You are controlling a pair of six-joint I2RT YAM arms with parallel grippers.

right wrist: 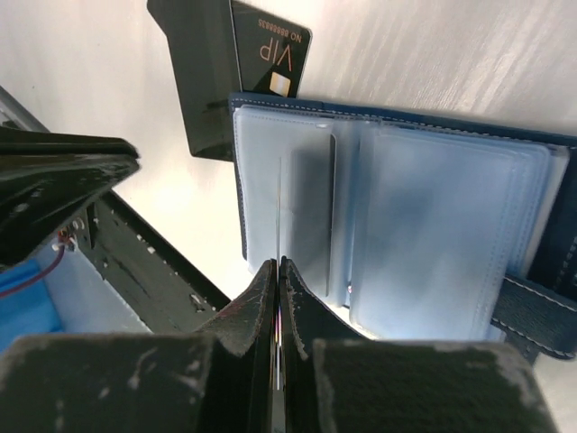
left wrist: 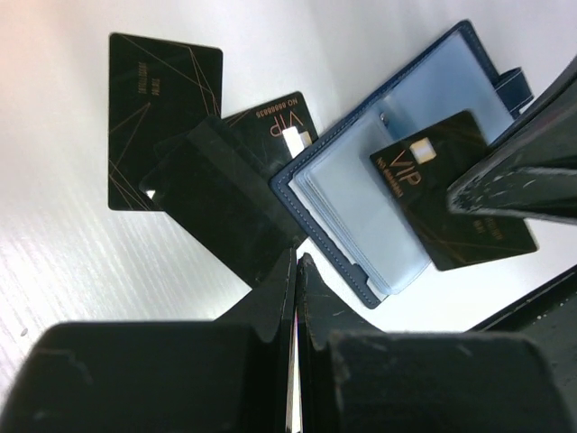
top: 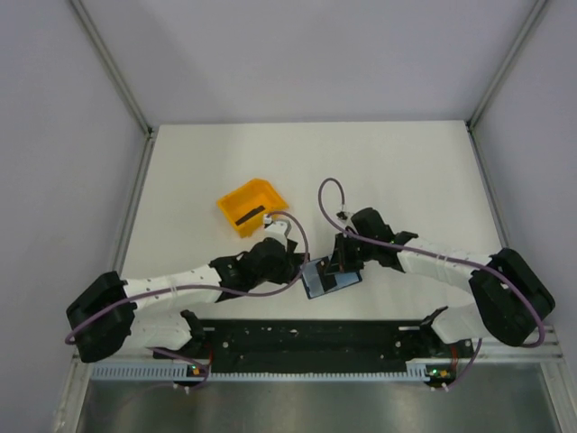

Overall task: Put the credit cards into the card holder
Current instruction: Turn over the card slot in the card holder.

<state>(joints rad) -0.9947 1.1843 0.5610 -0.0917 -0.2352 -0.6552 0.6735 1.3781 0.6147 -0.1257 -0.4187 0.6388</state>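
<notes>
Right gripper [right wrist: 277, 266] clamps edgewise a credit card [left wrist: 415, 198] we judge stiff, slick; card holder [right wrist: 424, 253] twelve o'clock; left gripper [left wrist: 296, 262] pinched together.

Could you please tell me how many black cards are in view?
4: two cards flat on the table, a partly covered VIP card beside the open card holder, and a held card in the right gripper over it. Others may be hidden.

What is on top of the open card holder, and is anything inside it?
A black VIP card, pinched in the right gripper, is over the clear sleeves of the card holder. The visible sleeves look empty; the part under that card is covered.
</notes>
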